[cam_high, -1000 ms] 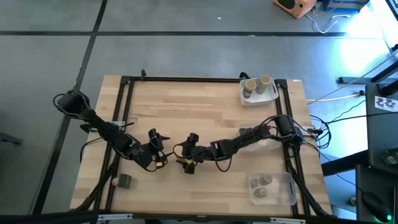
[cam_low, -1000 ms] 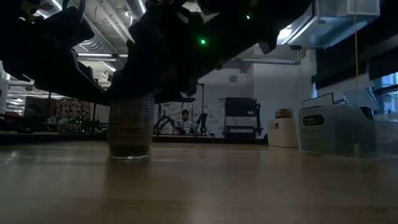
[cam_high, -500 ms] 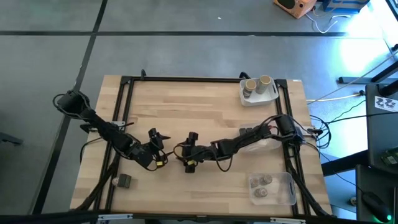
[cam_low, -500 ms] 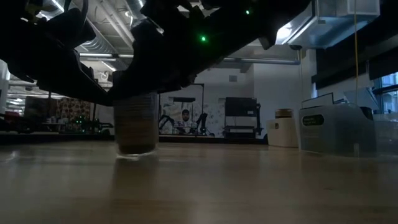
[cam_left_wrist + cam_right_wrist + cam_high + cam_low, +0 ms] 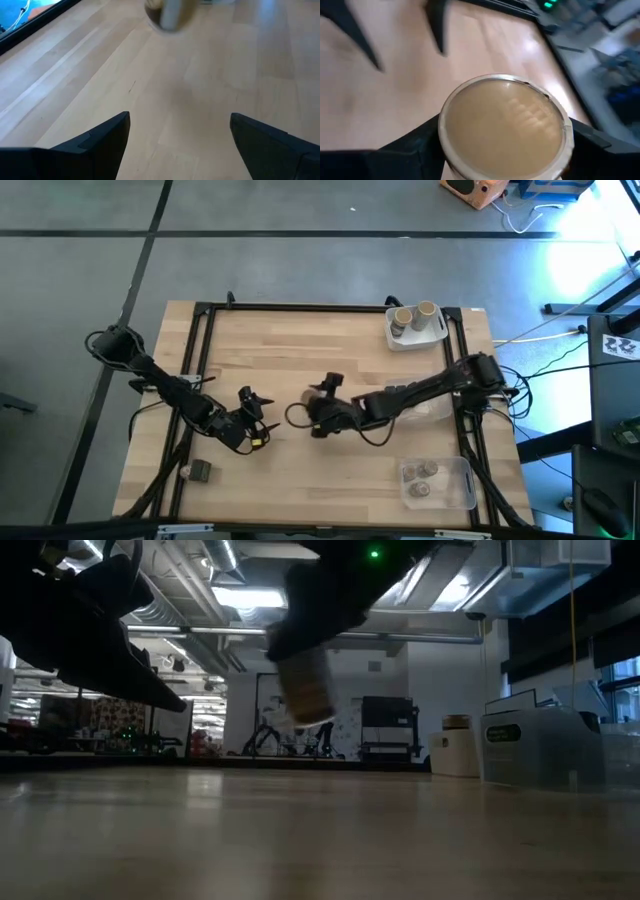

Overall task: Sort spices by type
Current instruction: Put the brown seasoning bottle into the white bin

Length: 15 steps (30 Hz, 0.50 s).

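Note:
A round jar with a tan top (image 5: pixel 505 125) sits between the fingers of my right gripper (image 5: pixel 320 418), over the middle of the table. The low view shows this jar (image 5: pixel 305 685) in the air, tilted, under the dark gripper. My left gripper (image 5: pixel 250 415) waits open, low over the table to the jar's left; its wrist view shows its spread fingers (image 5: pixel 180 130) and the jar (image 5: pixel 169 12) beyond them. A dark grey blocky container (image 5: pixel 200 471) lies on the table near the near left corner. My right gripper pinches the jar between its two fingers, one finger (image 5: pixel 415 145) on each side of the side wall just under the tan lid's rim (image 5: pixel 445 140). The fingers come from above, slanting in from the table's right. The jar is lifted clear, tilted, hanging below the fingers.
A white tray (image 5: pixel 432 332) at the far right holds tan-topped jars (image 5: pixel 402 317). A clear tray (image 5: pixel 462 480) at the near right holds small silvery containers (image 5: pixel 420 472). Another clear tray (image 5: pixel 420 402) lies partly under the right arm. A black frame (image 5: pixel 205 330) runs along the table's edges.
My right gripper has risen from the table with the jar and moved toward the table's right and far edge. The jar, which stood upright on the table, is now lifted clear and tilted.

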{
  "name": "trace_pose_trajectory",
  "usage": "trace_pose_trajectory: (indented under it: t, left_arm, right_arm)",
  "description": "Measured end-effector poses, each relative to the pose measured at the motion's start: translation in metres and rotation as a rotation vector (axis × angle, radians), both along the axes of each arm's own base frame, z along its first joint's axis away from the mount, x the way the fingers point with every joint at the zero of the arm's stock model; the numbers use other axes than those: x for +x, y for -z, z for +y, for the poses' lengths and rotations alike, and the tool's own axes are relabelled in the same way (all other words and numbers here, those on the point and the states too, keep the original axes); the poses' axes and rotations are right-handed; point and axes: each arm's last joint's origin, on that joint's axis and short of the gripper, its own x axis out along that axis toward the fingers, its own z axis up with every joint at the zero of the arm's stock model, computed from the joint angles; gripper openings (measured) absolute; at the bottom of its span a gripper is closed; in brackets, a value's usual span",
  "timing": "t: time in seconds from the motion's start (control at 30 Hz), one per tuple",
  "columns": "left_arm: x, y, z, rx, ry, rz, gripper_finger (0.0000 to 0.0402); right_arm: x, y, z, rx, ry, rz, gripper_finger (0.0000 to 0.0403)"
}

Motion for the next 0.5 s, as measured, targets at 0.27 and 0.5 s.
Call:
trace_pose_trajectory:
  t: [0.27, 0.5]
  left_arm:
    - [0.0, 0.0, 0.0, -0.008, -0.004, -0.003, 0.0327]
    - [0.0, 0.0, 0.0, 0.006, 0.004, 0.003, 0.0327]
  right_arm:
    - [-0.037, -0.013, -0.025, -0.113, 0.292, 0.151, 0.028]
    - [-0.086, -0.036, -0.049, -0.219, 0.559, 0.214, 0.028]
